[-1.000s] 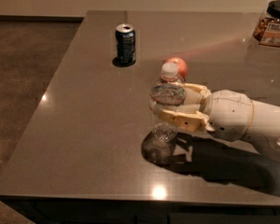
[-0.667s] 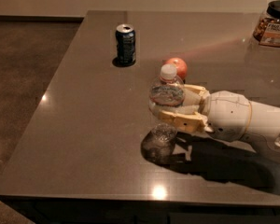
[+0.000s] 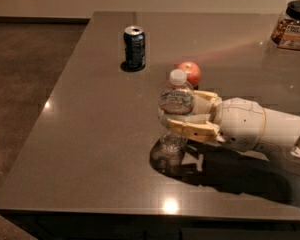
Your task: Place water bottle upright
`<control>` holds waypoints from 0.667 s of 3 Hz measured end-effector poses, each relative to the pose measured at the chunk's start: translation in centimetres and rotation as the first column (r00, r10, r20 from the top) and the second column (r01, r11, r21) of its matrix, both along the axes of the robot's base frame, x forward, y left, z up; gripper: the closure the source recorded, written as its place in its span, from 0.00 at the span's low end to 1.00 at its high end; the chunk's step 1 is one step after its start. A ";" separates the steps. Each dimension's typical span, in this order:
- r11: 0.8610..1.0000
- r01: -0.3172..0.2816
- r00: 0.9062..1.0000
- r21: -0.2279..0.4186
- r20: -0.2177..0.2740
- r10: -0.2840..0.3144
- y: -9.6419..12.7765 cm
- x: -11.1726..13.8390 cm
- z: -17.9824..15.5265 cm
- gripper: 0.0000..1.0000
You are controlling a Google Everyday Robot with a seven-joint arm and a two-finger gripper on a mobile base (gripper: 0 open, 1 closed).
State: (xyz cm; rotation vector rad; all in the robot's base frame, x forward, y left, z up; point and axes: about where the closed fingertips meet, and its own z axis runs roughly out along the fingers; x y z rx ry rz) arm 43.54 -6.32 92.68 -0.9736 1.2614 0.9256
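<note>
The water bottle (image 3: 175, 111) is a small clear ribbed plastic bottle with a white cap and a blue-white label with a red band. It stands upright near the middle of the dark table (image 3: 90, 134), base at or close to the surface. My gripper (image 3: 177, 115) reaches in from the right with its cream fingers (image 3: 190, 129) opening around the bottle's middle, one in front and one behind. The white arm extends off to the right edge.
A dark blue soda can (image 3: 134, 47) stands upright at the back left. A red apple (image 3: 189, 73) lies just behind the bottle. A jar (image 3: 293, 25) with a dark lid sits at the far right corner. The table's left and front edges drop to the floor.
The gripper has opened; it and the bottle stay about where they were.
</note>
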 end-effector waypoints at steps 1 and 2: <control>1.000 -0.007 1.000 -0.003 0.004 0.007 0.4 -0.1 0.2 0.00; 1.000 -0.007 1.000 -0.003 0.004 0.007 0.4 -0.1 0.2 0.00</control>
